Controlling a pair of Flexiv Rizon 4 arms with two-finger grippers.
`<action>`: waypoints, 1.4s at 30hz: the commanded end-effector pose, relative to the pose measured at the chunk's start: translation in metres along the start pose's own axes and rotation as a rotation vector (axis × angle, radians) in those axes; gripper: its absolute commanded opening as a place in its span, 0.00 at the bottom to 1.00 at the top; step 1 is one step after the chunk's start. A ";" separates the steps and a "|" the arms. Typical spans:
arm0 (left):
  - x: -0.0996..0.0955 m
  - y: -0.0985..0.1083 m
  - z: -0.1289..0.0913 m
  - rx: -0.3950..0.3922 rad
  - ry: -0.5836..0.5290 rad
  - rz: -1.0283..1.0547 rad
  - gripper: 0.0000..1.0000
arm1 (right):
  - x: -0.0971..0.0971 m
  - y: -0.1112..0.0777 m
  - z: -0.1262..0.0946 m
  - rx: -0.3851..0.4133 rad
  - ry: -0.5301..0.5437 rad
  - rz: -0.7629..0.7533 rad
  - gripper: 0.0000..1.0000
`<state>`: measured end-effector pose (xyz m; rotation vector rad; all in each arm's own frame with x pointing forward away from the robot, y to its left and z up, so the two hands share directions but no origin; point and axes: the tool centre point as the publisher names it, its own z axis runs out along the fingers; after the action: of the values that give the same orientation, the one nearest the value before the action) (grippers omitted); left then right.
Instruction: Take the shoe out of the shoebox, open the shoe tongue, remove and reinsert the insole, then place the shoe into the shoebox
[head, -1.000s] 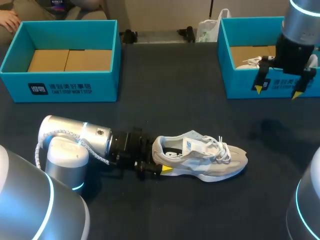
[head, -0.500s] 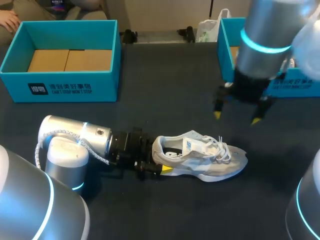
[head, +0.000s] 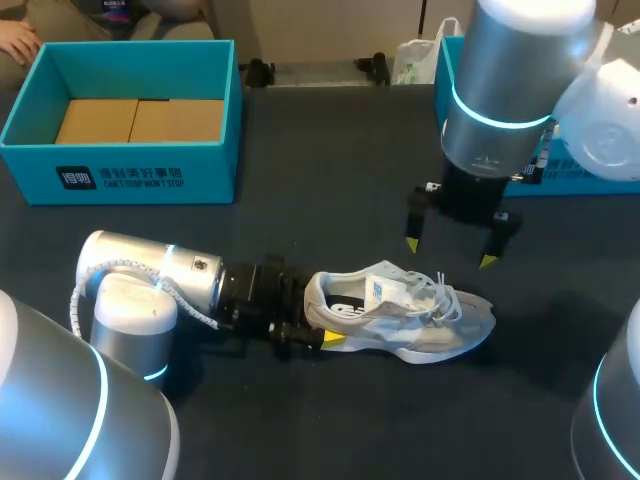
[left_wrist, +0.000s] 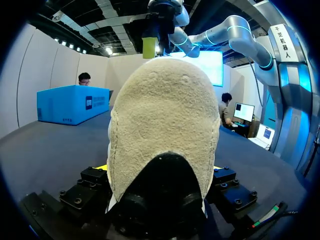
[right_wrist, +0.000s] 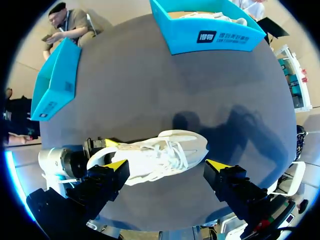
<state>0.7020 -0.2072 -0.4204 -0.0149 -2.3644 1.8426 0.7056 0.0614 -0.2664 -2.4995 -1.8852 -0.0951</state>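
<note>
Grey-white suede sneaker (head: 400, 320) lies under your spread right hand (head: 450, 248), lengthwise across its gap; left hand (head: 316, 325) pinches its heel.

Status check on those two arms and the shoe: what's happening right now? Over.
Left tool shut on shoe, at heel. Right tool open, hovering above shoe. Shoe upright on table. Nothing between right tool and shoe.

1. A table (head: 330, 150) with a dark, almost black top fills the scene.
2. Its surface is plain and matt, with no pattern on it.
3. Seen from the right wrist, the top looks grey and evenly lit from above.
4. Soft, darker shadows (right_wrist: 235, 125) lie across it there.
5. Seen from the left wrist, it runs flat and dim to its far edge.
</note>
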 end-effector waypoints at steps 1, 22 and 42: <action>0.000 0.000 0.000 0.001 -0.001 0.000 0.00 | 0.032 -0.015 0.005 -0.048 -0.084 -0.002 1.00; 0.000 0.000 0.000 0.001 -0.001 0.000 0.00 | 0.098 -0.052 0.036 -0.151 -0.317 0.010 1.00; 0.000 0.000 0.000 0.001 -0.001 0.000 0.00 | 0.107 -0.053 0.081 -0.159 -0.411 -0.047 1.00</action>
<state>0.7021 -0.2072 -0.4204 -0.0150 -2.3641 1.8428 0.6892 0.1540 -0.3314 -2.4342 -2.2770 0.0232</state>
